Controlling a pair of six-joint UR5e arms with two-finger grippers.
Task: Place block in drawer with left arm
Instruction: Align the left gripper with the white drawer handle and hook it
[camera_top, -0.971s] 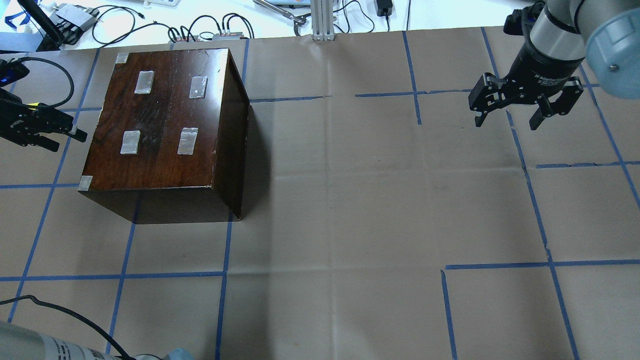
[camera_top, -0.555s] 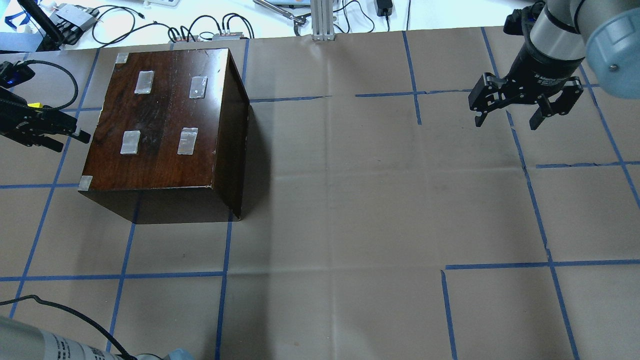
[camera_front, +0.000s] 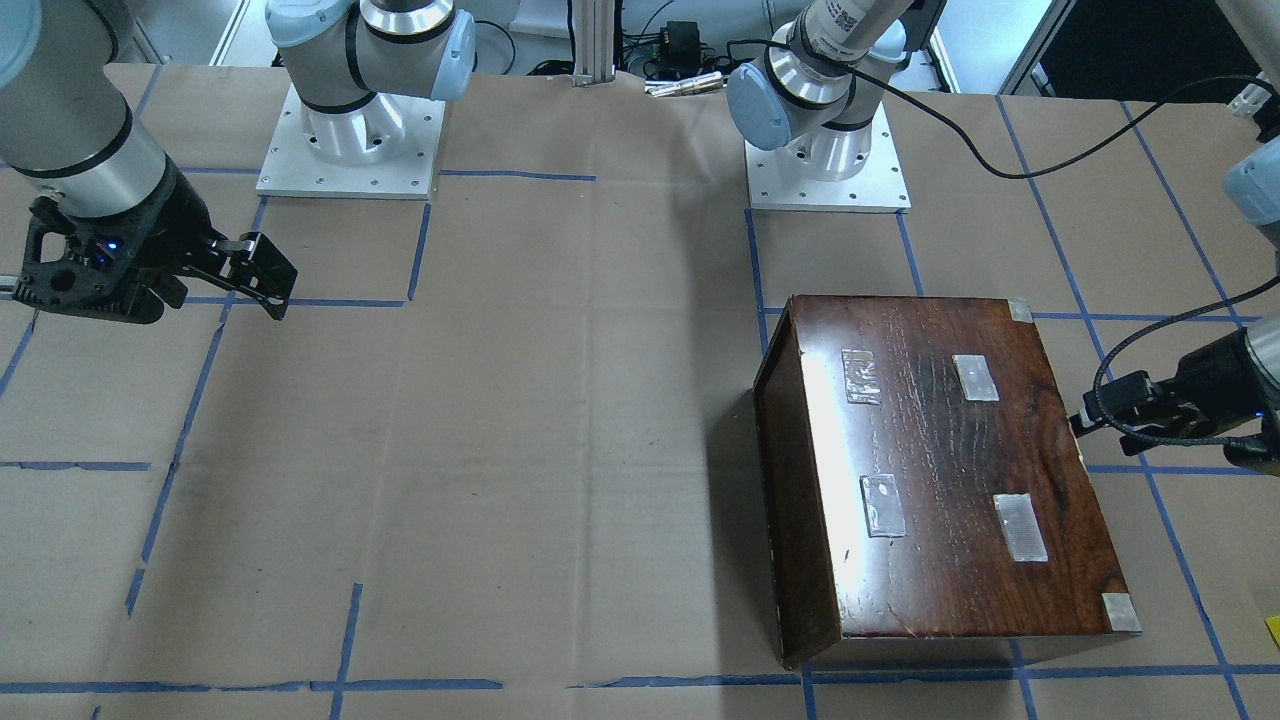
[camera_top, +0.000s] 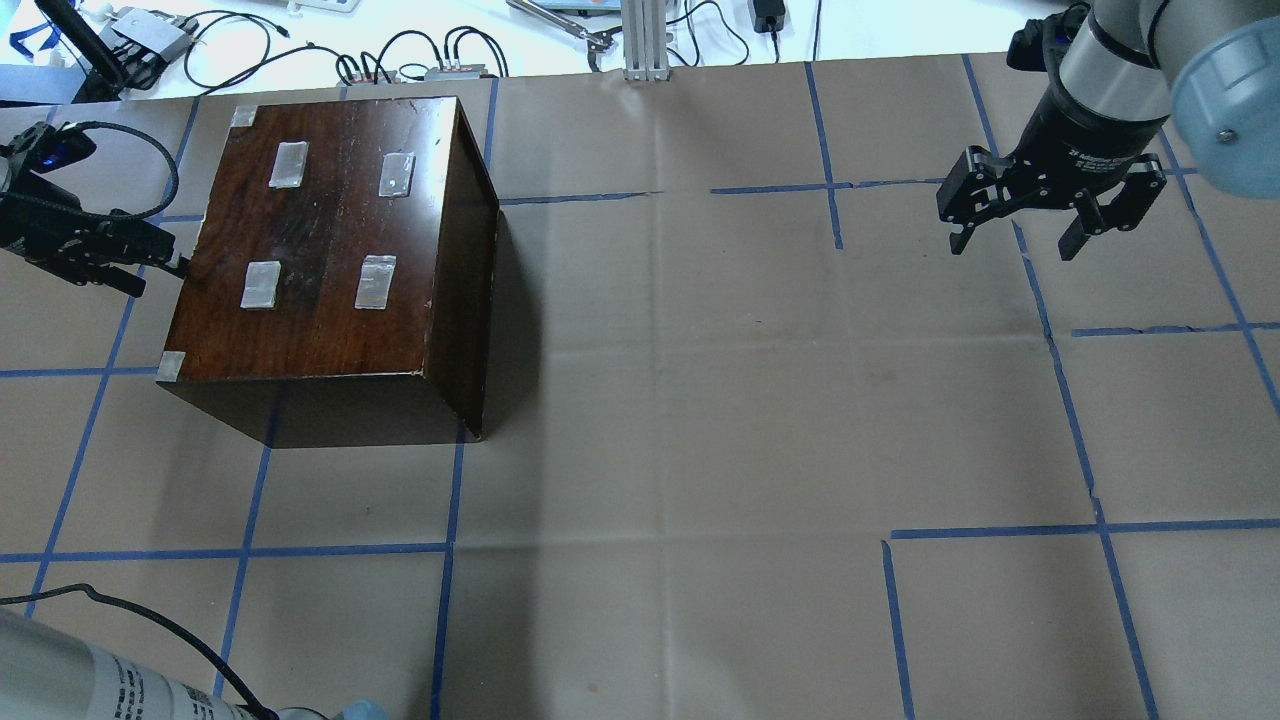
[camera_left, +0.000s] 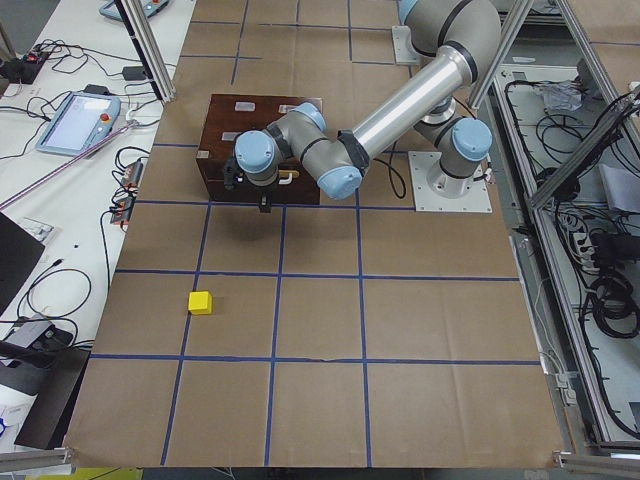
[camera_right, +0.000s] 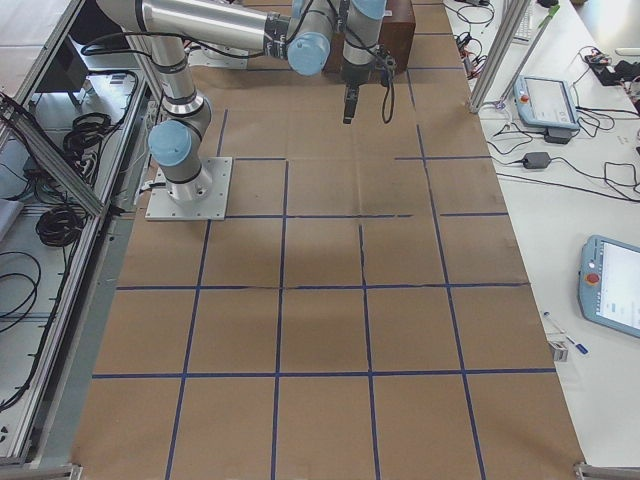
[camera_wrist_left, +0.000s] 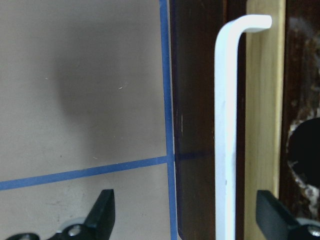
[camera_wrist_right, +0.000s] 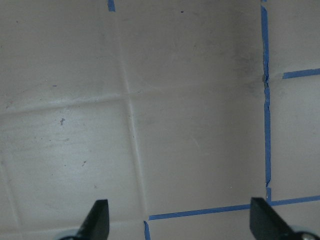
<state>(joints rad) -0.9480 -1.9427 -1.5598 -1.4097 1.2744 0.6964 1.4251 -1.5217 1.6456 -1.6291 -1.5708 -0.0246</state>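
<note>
The yellow block (camera_left: 200, 301) lies on the paper-covered table, well away from the dark cabinet (camera_top: 320, 250); a sliver of it shows at the front-facing view's right edge (camera_front: 1273, 630). My left gripper (camera_top: 150, 268) is open at the cabinet's left face. In the left wrist view a white bar handle (camera_wrist_left: 225, 125) stands between its fingertips (camera_wrist_left: 106, 210), unclamped, beside a pale wood strip (camera_wrist_left: 265, 100) and a dark panel with a finger notch (camera_wrist_left: 305, 150). The drawer is shut. My right gripper (camera_top: 1015, 240) is open and empty far right.
The cabinet (camera_front: 950, 480) has clear tape patches (camera_top: 375, 280) on its top. Blue tape lines cross the brown paper. Cables and a power box (camera_top: 150, 35) lie beyond the table's far edge. The left arm's loose black cable (camera_front: 1000, 150) trails over the table.
My left gripper has moved in toward the cabinet's left face, and its tips now reach the cabinet's edge. The right arm has not moved.
</note>
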